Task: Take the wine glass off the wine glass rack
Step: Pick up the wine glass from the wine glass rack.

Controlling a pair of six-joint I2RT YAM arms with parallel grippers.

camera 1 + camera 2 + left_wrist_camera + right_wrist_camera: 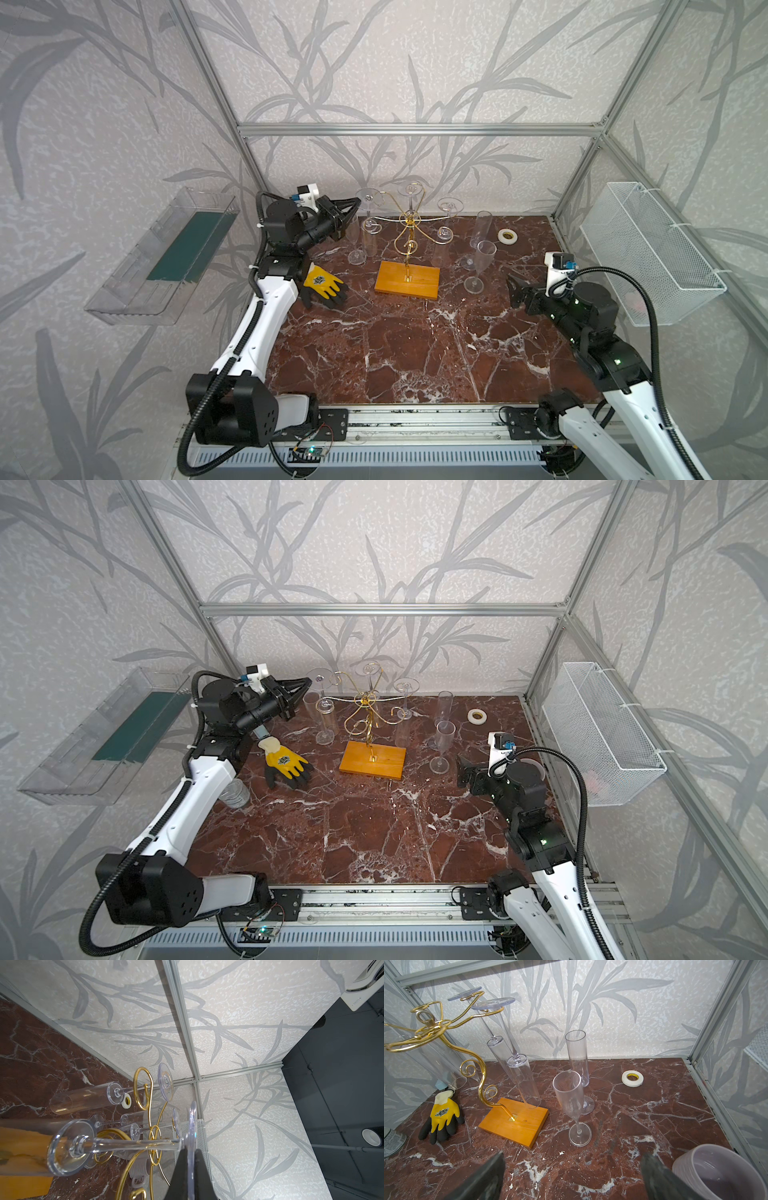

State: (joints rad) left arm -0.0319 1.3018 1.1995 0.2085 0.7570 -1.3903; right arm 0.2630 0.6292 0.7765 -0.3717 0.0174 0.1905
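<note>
Since left gripper (pixel 191 1153) had the wine glass (pixel 124 1144) foot pinched, unhooking seemed underway; it'd need sliding off the wine glass rack (pixel 407 278), right gripper (pixel 574 1155) gaping.

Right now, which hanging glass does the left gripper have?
The wine glass on the left-side arm of the wine glass rack: the left gripper is shut on its foot disc. Other hanging glasses are untouched.

Leaf-patterned grey walls (pixel 415 62), red marble tabletop (pixel 415 353)
</note>
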